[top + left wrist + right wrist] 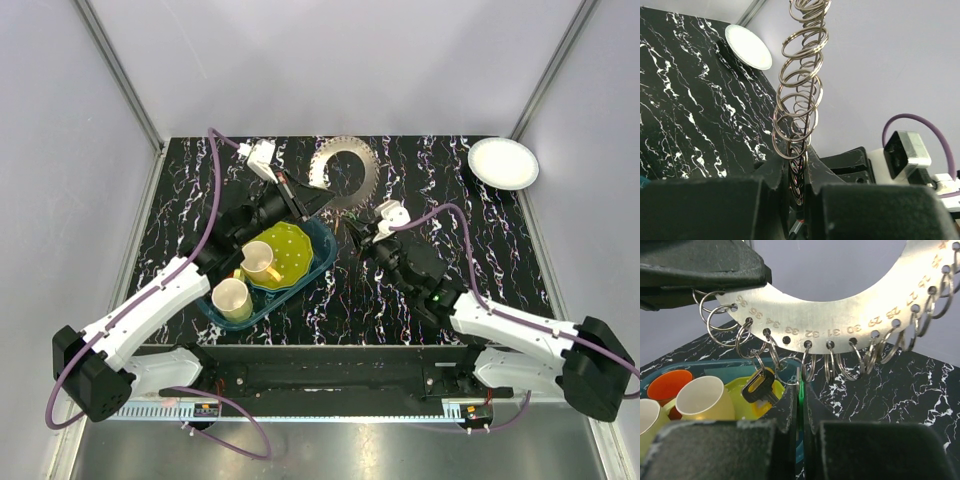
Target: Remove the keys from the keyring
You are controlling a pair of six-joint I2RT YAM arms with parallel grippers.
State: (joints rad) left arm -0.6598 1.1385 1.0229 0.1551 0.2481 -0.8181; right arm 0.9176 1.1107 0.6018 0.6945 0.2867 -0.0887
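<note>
A teal rectangular plastic tray [322, 258] sits left of the middle of the black, white-veined surface [480, 260]. A pale yellow plastic cup [232, 299] stands upright in the tray's near-left end. Further in, a second cup [260, 262] sits at the edge of a round yellow-green plate [292, 248] that fills the tray's far end.

Just beyond the tray's far rim, the left end effector [797, 167] is clamped narrow on the keyring [363, 166]. The keyring is a flat silver metal ring with stamped numbers and holes along its outer edge, and a wire split ring [832, 365] hangs from most of the holes. It is held up off the surface, beyond the tray and slightly to its right. From the left wrist it shows edge-on, its rings stacked like a coil rising from between the fingers. One black-headed key [759, 386] hangs from a ring near that grip; in the right wrist view it appears in front of the tray's yellow-green plate.

Right of the tray's far corner, the right end effector [799, 390] has its jaws closed together, with its tips just under the row of rings beside the key. Whether it pinches a ring there I cannot tell.

Well to the right of the tray, at the surface's far right corner, lies a round white plate [503, 163].
</note>
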